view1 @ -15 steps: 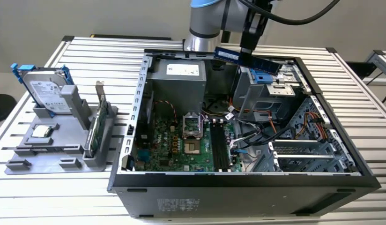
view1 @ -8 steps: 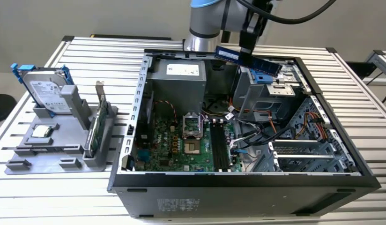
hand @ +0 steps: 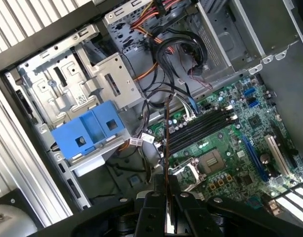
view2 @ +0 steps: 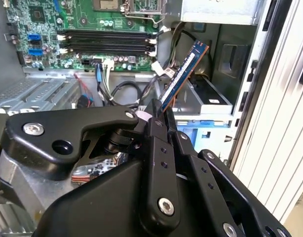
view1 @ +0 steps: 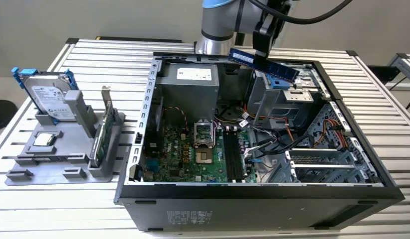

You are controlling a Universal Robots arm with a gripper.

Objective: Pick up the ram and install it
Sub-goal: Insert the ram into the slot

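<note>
Dark blue and very thin edge-on, the ram (view1: 264,64) hangs in the gripper (view1: 260,52) above the open computer case (view1: 258,191). It sits over the case edge beside the arm's base, toward the corner on the exterior view's right, just above the metal drive cage (view1: 294,94) and its blue bracket (hand: 92,131). The jaws are clenched on the stick's flat faces, and in both wrist views it projects beyond the fingertips (view2: 154,116), touching nothing else. The black memory slots (view1: 233,157) lie well below it on the green motherboard (view1: 185,154), toward the case's opposite edge and nearer the middle of its floor. In the exterior view the ram's long axis slopes down toward that view's right and runs across the case, while the slots run lengthways from the edge by the arm toward the edge facing the camera. The stick therefore looks turned well out of line with them. The second wrist view agrees, with the ram (view2: 183,74) slanting steeply against the slots (view2: 107,42). In the first wrist view it shows as a thin line (hand: 167,143) crossing the slots (hand: 201,126) at an angle. I judge the stick is held but not yet over, level with, or parallel to its slot
</note>
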